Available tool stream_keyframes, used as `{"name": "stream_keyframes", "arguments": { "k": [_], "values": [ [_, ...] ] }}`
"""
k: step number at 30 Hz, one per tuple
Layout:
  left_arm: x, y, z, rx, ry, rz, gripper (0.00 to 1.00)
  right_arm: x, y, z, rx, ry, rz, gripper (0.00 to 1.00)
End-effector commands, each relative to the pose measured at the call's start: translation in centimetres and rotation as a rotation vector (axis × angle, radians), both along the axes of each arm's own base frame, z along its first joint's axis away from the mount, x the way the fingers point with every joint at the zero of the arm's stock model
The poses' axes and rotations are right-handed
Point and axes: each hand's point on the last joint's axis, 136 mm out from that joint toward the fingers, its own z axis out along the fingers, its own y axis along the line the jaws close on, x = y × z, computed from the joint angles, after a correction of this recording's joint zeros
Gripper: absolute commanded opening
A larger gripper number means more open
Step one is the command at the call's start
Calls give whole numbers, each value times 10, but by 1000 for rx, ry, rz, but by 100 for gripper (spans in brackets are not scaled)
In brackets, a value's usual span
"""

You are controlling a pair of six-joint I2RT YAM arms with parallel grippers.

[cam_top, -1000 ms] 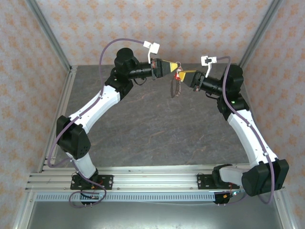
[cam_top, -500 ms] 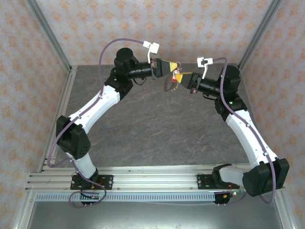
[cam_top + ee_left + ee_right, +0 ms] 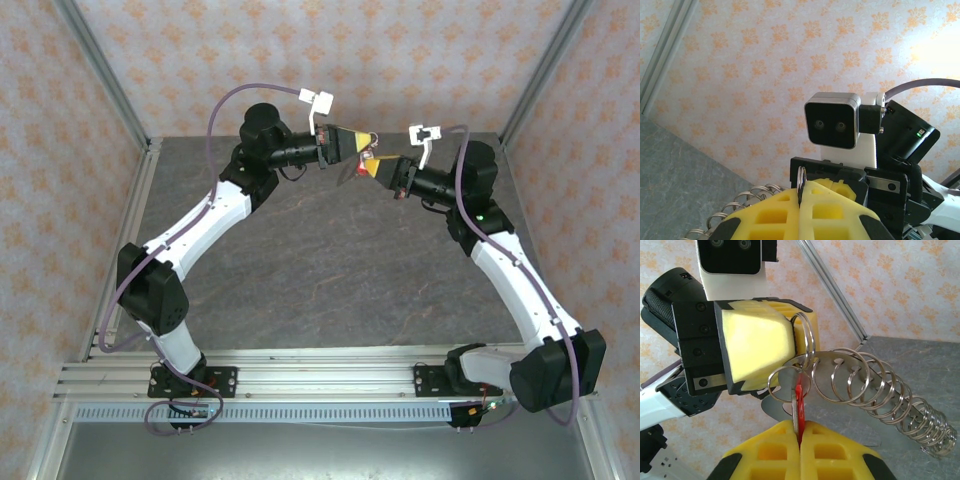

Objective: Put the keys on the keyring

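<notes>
Overall, the grey stone-patterned table (image 3: 300, 260) takes up the middle of the top view, with patterned walls behind and at both sides. The left arm (image 3: 215, 215) rises from the lower left of that frame and the right arm (image 3: 510, 270) from the lower right; both bend inward and meet at upper centre, above the far part of the table. The left gripper (image 3: 366, 141) and right gripper (image 3: 372, 166) stand tip to tip there, nearly touching. The keyring (image 3: 860, 382) hangs between them, held off the table: a string of linked wire rings trailing to the lower right of the right wrist view. The left gripper's yellow fingers are pressed together on one thin ring at the near end of that string, seen edge-on at bottom centre of the left wrist view. The right gripper's jaws are likewise closed tight, pinching the red key (image 3: 799, 402) upright at bottom centre of its own view. A small ring on the key overlaps the nearest rings of the keyring; whether they interlock cannot be told.
</notes>
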Motion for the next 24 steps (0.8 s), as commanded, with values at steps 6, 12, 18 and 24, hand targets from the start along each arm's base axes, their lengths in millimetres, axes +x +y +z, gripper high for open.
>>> {"name": "stream_keyframes", "arguments": {
  "k": [6,12,18,24],
  "values": [
    [-16,9,44,-87,-123,26,0,-1,22,0,37,24,56,0],
    [-13,9,41,-89,-116,30,0,-7,40,-11,-9,35,99,0],
    [-12,9,40,-90,-113,35,0,-9,33,-19,-43,25,55,0],
    [-13,8,41,-94,-114,33,0,-5,24,-18,-43,26,8,0]
  ]
}}
